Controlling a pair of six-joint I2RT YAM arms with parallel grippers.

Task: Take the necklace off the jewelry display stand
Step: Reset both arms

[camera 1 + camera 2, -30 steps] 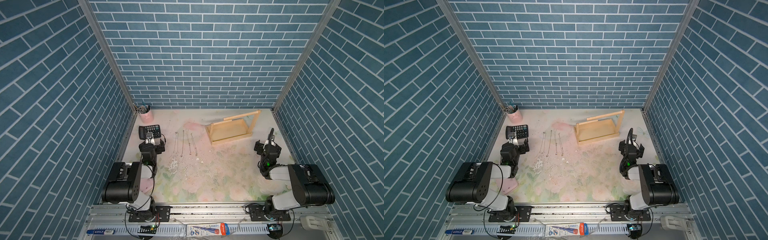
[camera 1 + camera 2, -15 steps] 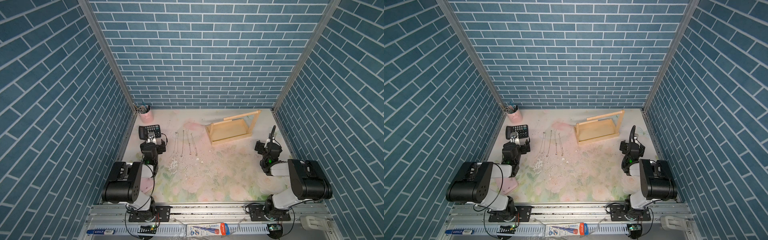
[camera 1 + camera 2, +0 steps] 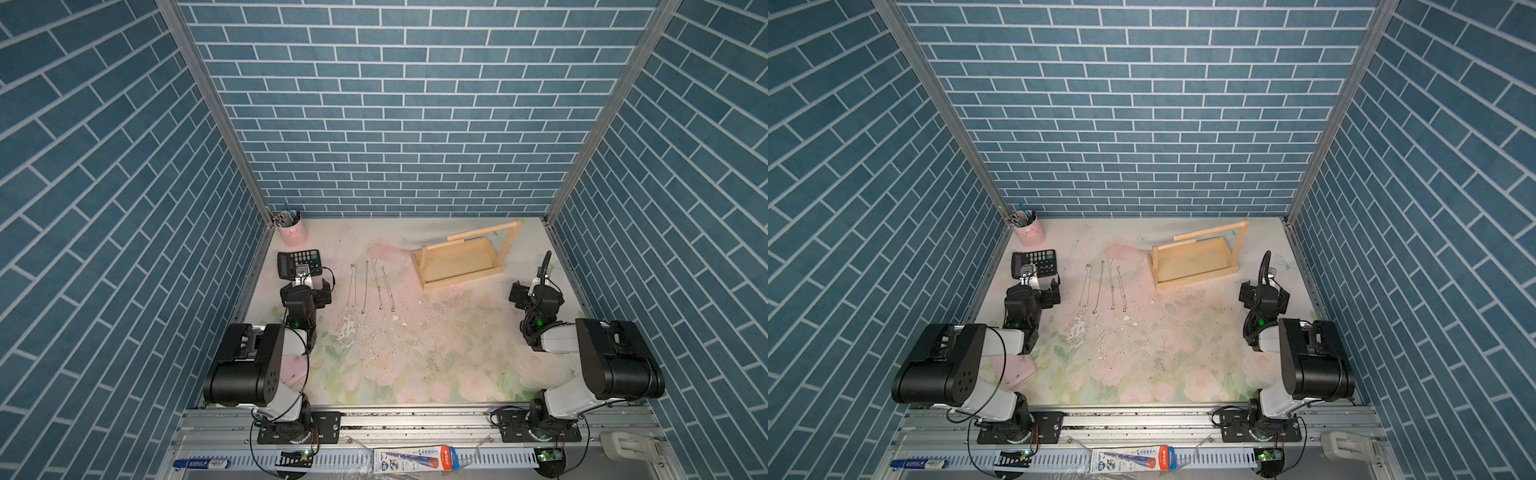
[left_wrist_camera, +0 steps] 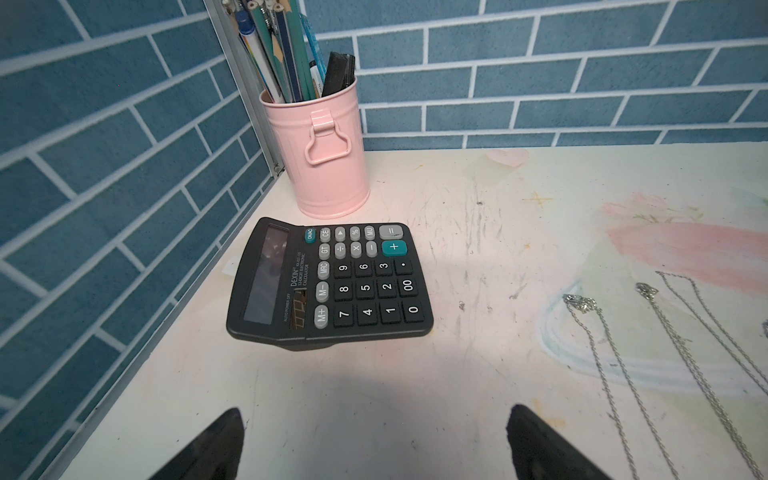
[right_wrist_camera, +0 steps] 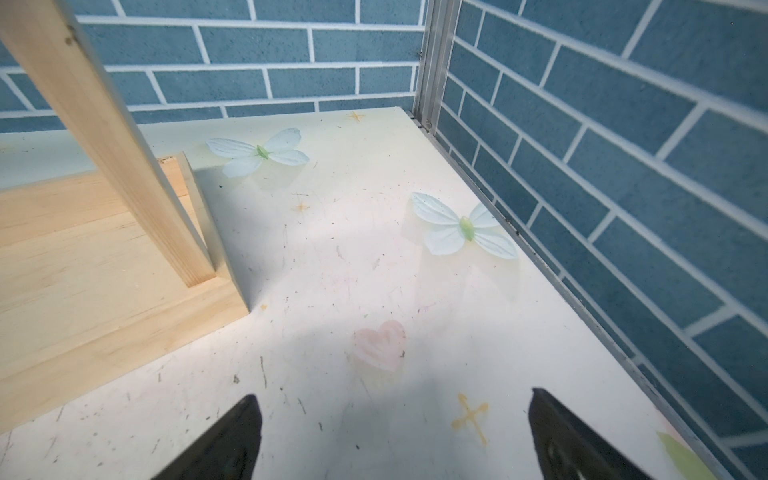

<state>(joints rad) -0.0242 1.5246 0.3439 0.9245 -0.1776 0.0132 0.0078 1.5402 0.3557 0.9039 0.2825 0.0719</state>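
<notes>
1. At the left arm's tip, the left pincer (image 4: 374, 415) stands spread wide with nothing between its fingers, low over bare table (image 3: 436, 353). Arm and opening match the pictures from a second ago.
2. Right pincer (image 5: 395, 397): likewise spread to its full width and holding nothing. Its wrist sits about where it did a second ago.
3. Just ahead of the left pincer lies a black calculator (image 4: 332, 282), keys up. Beyond it a pink pencil bucket (image 4: 328, 166) stands in the far left corner, close to the wall rail.
4. Necklaces (image 3: 370, 286): four thin chains laid side by side, flat on the table. They lie between the calculator and the stand and touch neither. Position unchanged.
5. Jewelry display stand (image 3: 457, 266): upright, toward the far right of the table, skewed to the table's edges. Its near corner and one post lie ahead of the right pincer, toward the table's middle, clear of the fingers. Unchanged.
6. Edges: each pincer sits near its own side wall. A narrow strip of table runs between the stand's end and the right wall rail.
7. Open room: a broad stretch of table lies between the two arms. It runs from the necklaces and stand back to the near edge, with scuffs and flecks on it.
</notes>
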